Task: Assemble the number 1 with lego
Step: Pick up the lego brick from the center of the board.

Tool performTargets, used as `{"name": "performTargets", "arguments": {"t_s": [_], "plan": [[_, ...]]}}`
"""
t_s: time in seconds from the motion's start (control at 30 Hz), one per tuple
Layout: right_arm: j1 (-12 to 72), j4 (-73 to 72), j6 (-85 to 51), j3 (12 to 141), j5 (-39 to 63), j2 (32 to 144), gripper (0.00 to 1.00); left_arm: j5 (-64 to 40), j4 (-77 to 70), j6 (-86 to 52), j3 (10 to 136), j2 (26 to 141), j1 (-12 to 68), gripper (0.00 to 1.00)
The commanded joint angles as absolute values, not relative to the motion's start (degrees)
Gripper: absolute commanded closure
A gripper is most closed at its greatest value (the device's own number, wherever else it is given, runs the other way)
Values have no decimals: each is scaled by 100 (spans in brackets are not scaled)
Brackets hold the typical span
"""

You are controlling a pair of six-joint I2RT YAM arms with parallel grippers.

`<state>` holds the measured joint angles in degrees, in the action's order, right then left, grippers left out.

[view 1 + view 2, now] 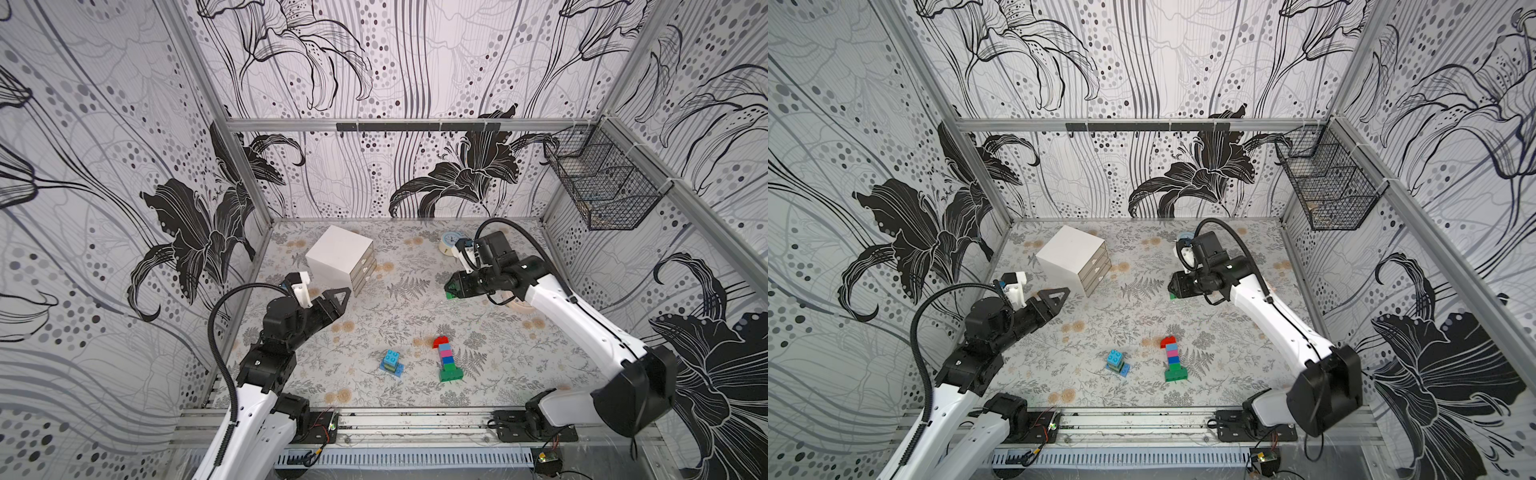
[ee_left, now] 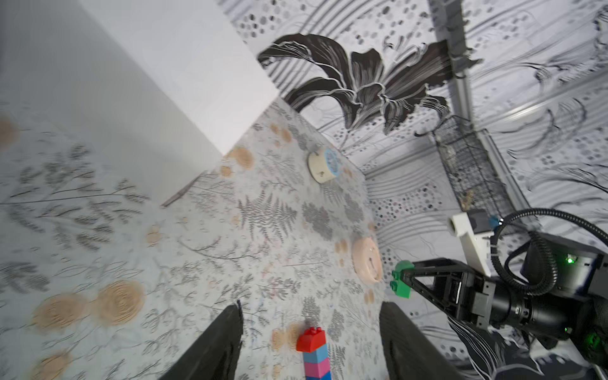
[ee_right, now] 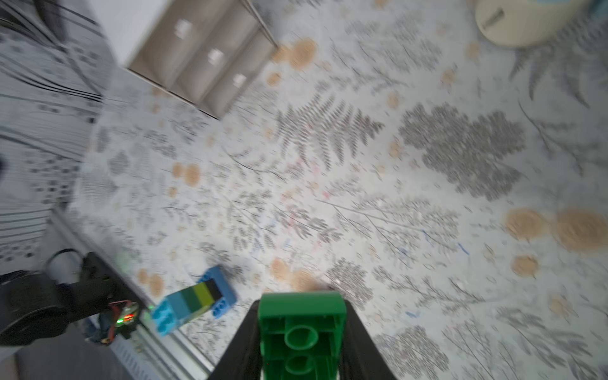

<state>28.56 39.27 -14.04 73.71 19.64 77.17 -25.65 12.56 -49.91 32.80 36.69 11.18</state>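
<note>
A lego column (image 1: 446, 359) lies flat on the table in both top views, also (image 1: 1173, 359): red cap, light blue, pink and blue bricks, then a wide green base. Its red end (image 2: 311, 339) shows between the left fingers. A small stack (image 1: 391, 363) of blue, dark green, lime and black lego sits to its left, also (image 3: 194, 302). My right gripper (image 1: 453, 289) hovers over the table just right of the middle, shut on a green brick (image 3: 302, 332), seen from the side at brick (image 2: 402, 279). My left gripper (image 2: 309, 312) is open and empty, raised beside the white drawer box.
A white drawer box (image 1: 340, 253) stands at the back left. A blue-faced round clock (image 1: 449, 241) is at the back right, and a peach round one (image 2: 367, 260) lies under the right arm. A wire basket (image 1: 602, 187) hangs on the right wall.
</note>
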Motion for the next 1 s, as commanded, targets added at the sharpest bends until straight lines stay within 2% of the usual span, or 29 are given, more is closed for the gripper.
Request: {"name": "performTargets", "arguments": {"t_s": [0.0, 0.2, 0.3, 0.6, 0.83, 0.97], "plan": [[3144, 3108, -1770, 7514, 2881, 7441, 75, -4109, -916, -5400, 3169, 3887, 1107, 30], [3728, 2438, -2067, 7984, 3334, 7440, 75, -5026, -2919, -6144, 3084, 4269, 1356, 24], [3869, 2022, -2353, 8142, 3603, 7525, 75, -5168, -3781, -6421, 2982, 4458, 1619, 23], [4380, 1410, -2809, 8647, 4074, 7820, 74, -5111, -4157, -6234, 3186, 4878, 2068, 22], [4660, 1223, -2859, 8815, 4312, 8015, 74, -5252, -5152, -6728, 3217, 5159, 2144, 21], [4711, 1258, -2821, 8824, 4356, 8033, 74, -5286, -5658, -7053, 3208, 5308, 2152, 24]]}}
